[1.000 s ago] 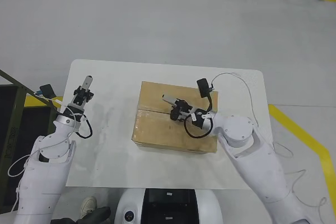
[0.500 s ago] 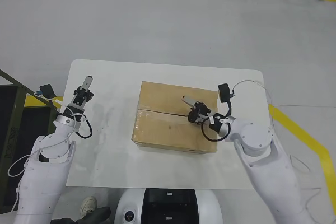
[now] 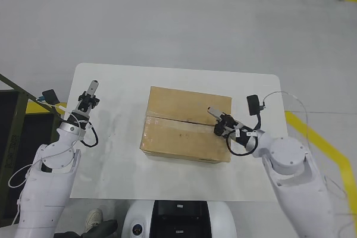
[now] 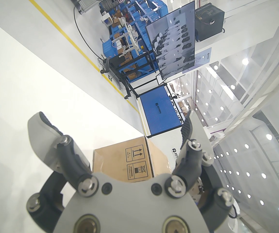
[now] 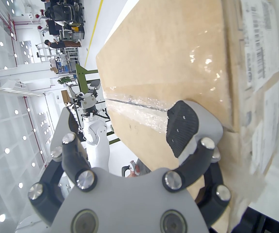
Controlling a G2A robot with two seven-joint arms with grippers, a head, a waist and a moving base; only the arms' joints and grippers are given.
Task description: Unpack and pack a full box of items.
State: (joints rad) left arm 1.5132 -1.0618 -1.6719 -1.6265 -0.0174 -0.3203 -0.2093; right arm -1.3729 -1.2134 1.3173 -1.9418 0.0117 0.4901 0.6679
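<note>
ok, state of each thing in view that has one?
box, shut, flaps flat, tape along the top seam
left gripper, open, empty, above the table, apart from the box
right gripper, open, empty, at the box's right end by the seam

Bright, even light from ceiling lamps (image 4: 245, 61). The box (image 3: 187, 124) casts a faint shadow on the table (image 3: 116, 160) beside it; tape (image 5: 139, 111) on its seam glares. Wrist views bow at edges.
</note>
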